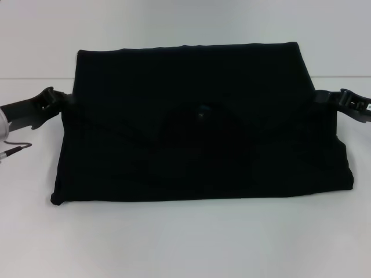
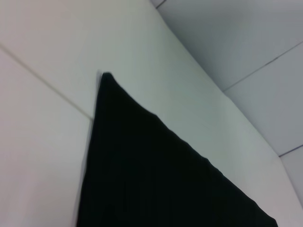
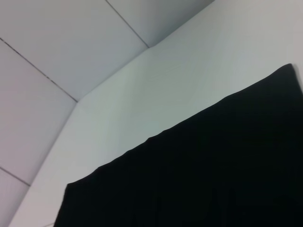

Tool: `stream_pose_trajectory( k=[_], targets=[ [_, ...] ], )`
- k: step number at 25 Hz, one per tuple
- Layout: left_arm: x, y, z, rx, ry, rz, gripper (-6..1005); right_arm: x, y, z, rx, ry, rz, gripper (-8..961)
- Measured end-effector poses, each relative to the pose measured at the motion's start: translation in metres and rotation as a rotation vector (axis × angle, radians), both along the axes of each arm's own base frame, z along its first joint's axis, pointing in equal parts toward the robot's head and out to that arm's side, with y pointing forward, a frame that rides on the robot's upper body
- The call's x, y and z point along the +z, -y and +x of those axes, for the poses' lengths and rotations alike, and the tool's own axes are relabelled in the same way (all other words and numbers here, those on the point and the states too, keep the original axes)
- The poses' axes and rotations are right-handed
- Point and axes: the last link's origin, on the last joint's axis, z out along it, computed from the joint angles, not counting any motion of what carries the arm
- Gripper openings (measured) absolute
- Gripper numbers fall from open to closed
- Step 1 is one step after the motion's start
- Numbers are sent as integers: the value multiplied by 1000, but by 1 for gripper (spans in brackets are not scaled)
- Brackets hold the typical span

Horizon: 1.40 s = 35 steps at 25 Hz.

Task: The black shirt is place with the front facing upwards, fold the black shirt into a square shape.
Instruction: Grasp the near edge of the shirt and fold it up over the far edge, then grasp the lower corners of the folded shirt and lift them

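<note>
Left hand [image 1: 58, 99] | right hand [image 1: 327, 98] | grip unclear | flank black shirt [image 1: 197, 133]

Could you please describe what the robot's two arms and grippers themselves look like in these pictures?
Both are black, angular hardware. The left gripper sits on a dark arm that ends in a pale, rounded housing at the frame edge, with a thin dark cable below it. The right gripper carries a small white marking.

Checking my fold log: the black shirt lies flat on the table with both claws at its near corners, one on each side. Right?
Not quite: the head view shows the left claw and right claw at the black shirt's side edges farther back, not its near corners.
</note>
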Motion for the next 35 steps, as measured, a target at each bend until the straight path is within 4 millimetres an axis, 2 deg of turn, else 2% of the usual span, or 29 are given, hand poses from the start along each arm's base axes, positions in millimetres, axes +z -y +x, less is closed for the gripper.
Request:
stream_pose_trajectory(
  k=[8,14,19,26,30,32,35],
  targets=[
    [-15,-12,11,-30,-80,24,55,-13,-12,-6,-9,90,23,155],
    [-30,-15,12,-21,-150,45,57,-21,-15,-9,17,150,53,169],
    [-34,-16,12,-22,-177,50,214,-16,-12,-1,-11,116,98,181],
    [-29,-11,10,-18,-110,19,365,4,1,10,14,45,131,496],
    [-12,2,6,-66,-47,-83,444,3,23,0,272,103,68,679],
    [-3,14,2,-70,-22,-179,530,-4,38,-7,443,151,-1,751],
    [14,31,-7,-75,1,-271,660,-15,56,-10,589,199,-73,858]
  ],
)
